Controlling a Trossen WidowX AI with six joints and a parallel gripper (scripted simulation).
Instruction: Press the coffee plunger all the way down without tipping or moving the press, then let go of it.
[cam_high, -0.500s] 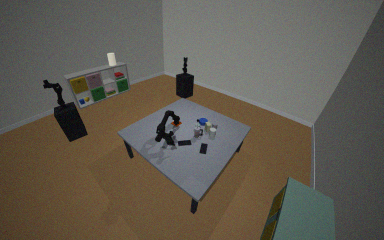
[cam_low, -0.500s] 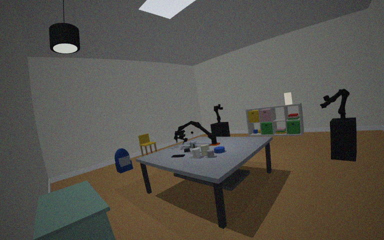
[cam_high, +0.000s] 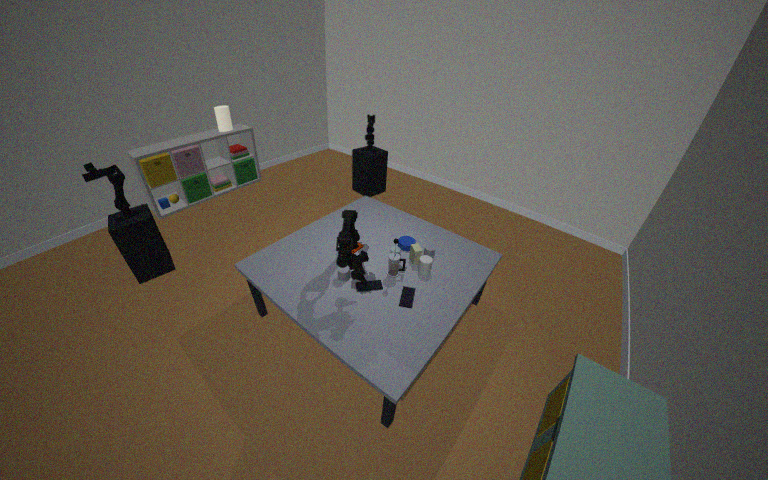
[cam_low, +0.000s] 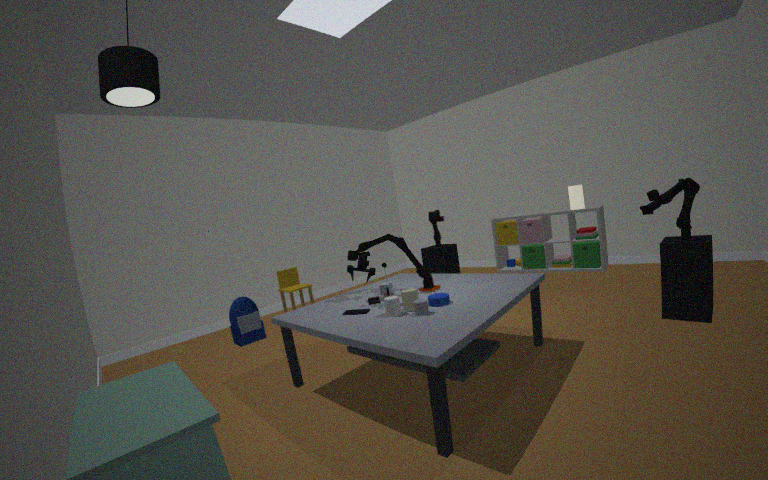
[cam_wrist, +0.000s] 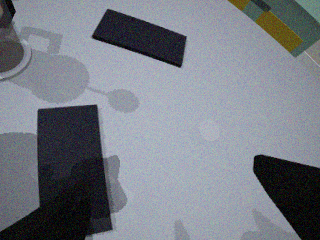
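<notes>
The coffee press (cam_high: 393, 267) (cam_low: 385, 289) stands upright on the table, with its handle at the side. Its plunger knob (cam_high: 396, 241) (cam_low: 384, 264) stands high above the body on a thin rod, so the plunger is up. Part of the press body (cam_wrist: 9, 54) shows at the top left edge of the wrist view. My gripper (cam_high: 365, 270) (cam_low: 361, 277) (cam_wrist: 175, 175) is open and empty, fingers wide apart. It hangs above the table beside the press, left of the knob in the top and exterior views and not touching it. In the wrist view the left finger blends with a dark block.
A dark block (cam_high: 370, 285) (cam_low: 373, 300) (cam_wrist: 67, 135) lies near the press, below the gripper. A dark slab (cam_high: 407, 297) (cam_low: 356, 311) (cam_wrist: 140, 37) lies farther off. A white cup (cam_high: 425, 266) (cam_low: 391, 306), cream block (cam_high: 416, 253) (cam_low: 409, 300), grey cup (cam_low: 420, 307) and blue dish (cam_high: 406, 243) (cam_low: 438, 299) stand beyond the handle.
</notes>
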